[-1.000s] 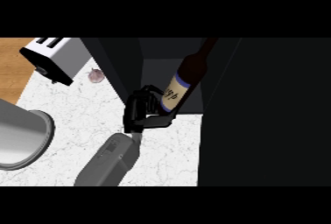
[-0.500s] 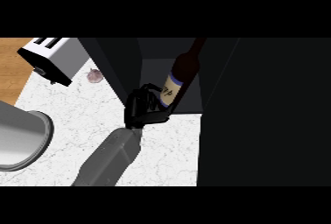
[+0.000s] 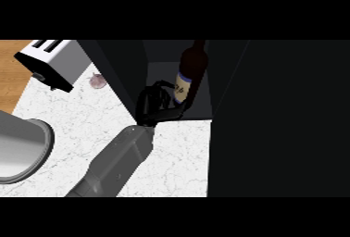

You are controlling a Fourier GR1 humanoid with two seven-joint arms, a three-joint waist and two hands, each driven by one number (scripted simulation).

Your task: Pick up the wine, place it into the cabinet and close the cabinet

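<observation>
At the far left edge of the frame is a big grey round pot (image 3: 19,150), and only part of it shows. Above it, in the upper left, a white toaster (image 3: 46,62) with dark slots stands on the white speckled desk (image 3: 75,115). Just right of the toaster lies a small pinkish thing (image 3: 97,81); I cannot tell what it is.

A grey arm (image 3: 117,162) comes up from the bottom edge, a bit left of the middle, and leans to the right. At its end is the black left hand (image 3: 157,104). It is at the open front of the dark cabinet (image 3: 123,65). Its fingers are curled round the low part of the wine (image 3: 189,69).

The wine is a dark bottle with a pale label. It is inside the cabinet, near the top middle of the frame. It is tilted, with its neck pointing up and a little right. The right side of the frame is all dark cabinet.
</observation>
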